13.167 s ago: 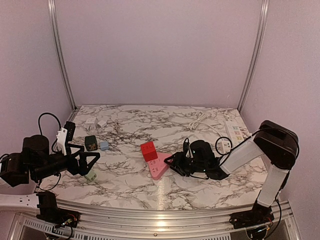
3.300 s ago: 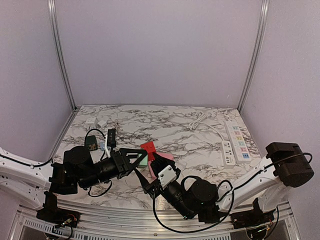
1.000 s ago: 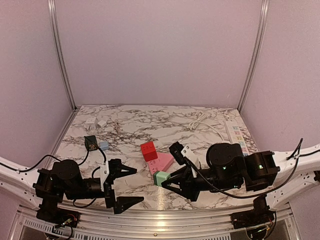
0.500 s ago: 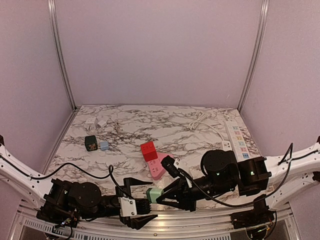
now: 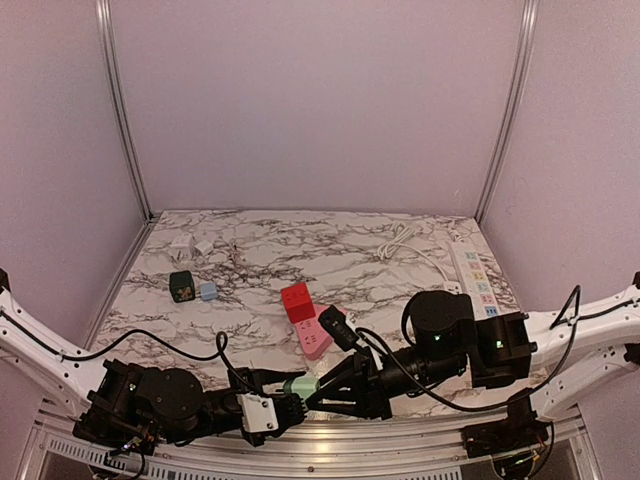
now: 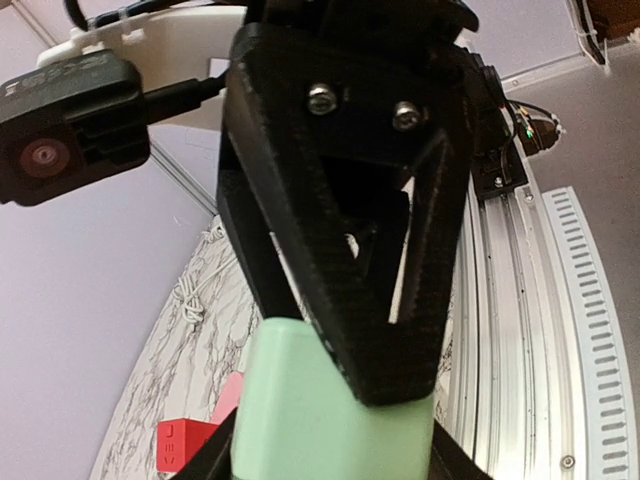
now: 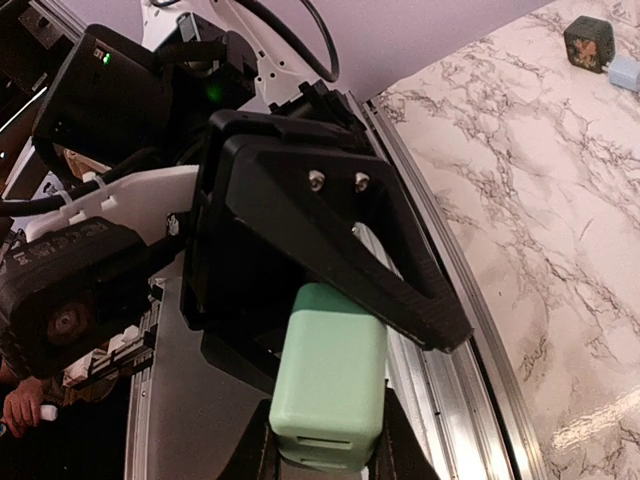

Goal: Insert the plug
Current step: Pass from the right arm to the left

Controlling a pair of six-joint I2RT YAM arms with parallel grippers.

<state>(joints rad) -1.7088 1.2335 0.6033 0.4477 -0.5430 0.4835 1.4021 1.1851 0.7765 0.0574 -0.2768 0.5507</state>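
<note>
The mint-green plug [image 5: 298, 384] hangs in the air over the table's near rail, between both grippers. My right gripper [image 5: 316, 388] is shut on it; in the right wrist view the plug [image 7: 330, 385] sits between my two fingers [image 7: 254, 452], slots facing the camera. My left gripper [image 5: 283, 388] comes in from the left, its fingers [image 6: 203, 462] closing on both sides of the plug [image 6: 320, 410]. Its black triangular finger [image 7: 330, 235] lies across the plug's top in the right wrist view. The pink power strip [image 5: 318, 335] lies on the marble just beyond.
A red cube adapter [image 5: 297, 299] sits on the pink strip's far end. A dark green cube [image 5: 182, 286] and a small blue adapter [image 5: 208, 291] lie at the left. A white power strip [image 5: 472, 270] and a coiled white cable [image 5: 400, 240] lie at the right back.
My left gripper has swung from the near left to the plug and is closing from wide open onto it. The right gripper carried the plug up and toward the near rail.
</note>
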